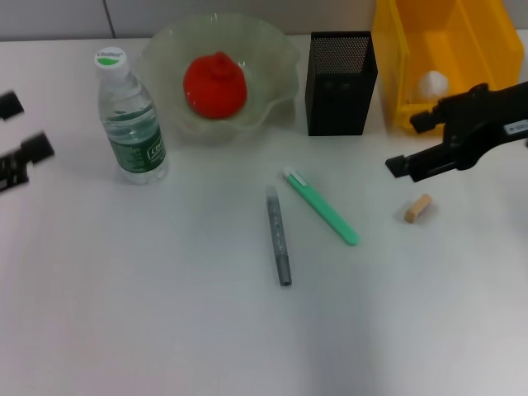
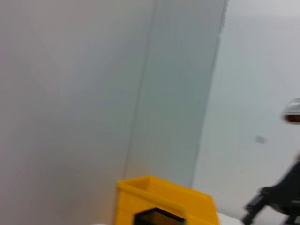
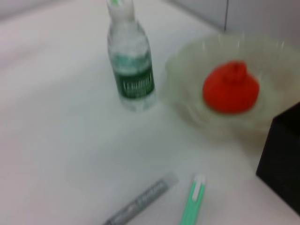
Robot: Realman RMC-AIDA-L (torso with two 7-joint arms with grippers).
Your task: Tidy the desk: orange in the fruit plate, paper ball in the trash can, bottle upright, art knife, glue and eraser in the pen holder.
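Nearest my head camera lies the grey glue stick (image 1: pixel 279 236), flat on the white desk (image 1: pixel 148 313), with the green art knife (image 1: pixel 322 206) just beside it on the right, angled and not touching.

From my seat, biggest first: the yellow trash can (image 1: pixel 404 58) stands at the back right with the white paper ball (image 1: pixel 432 82) inside it. Left of it, the black mesh pen holder (image 1: pixel 341 82) stands upright, and left again the pale green fruit plate (image 1: pixel 272 62) holds the orange (image 1: pixel 214 85). The bottle (image 1: pixel 130 124) stands upright near the plate's left side (cap on top).

My right claw (image 1: pixel 409 144) hovers in front of the trash can, fingers spread apart and holding nothing. The small tan eraser (image 1: pixel 418 208) lies on the desk near it, closer to me, and clear of the fingers (image 1: pixel 398 166).

My left claw (image 1: pixel 21 132) sits at the far left edge, well apart from the bottle; its fingers are open.
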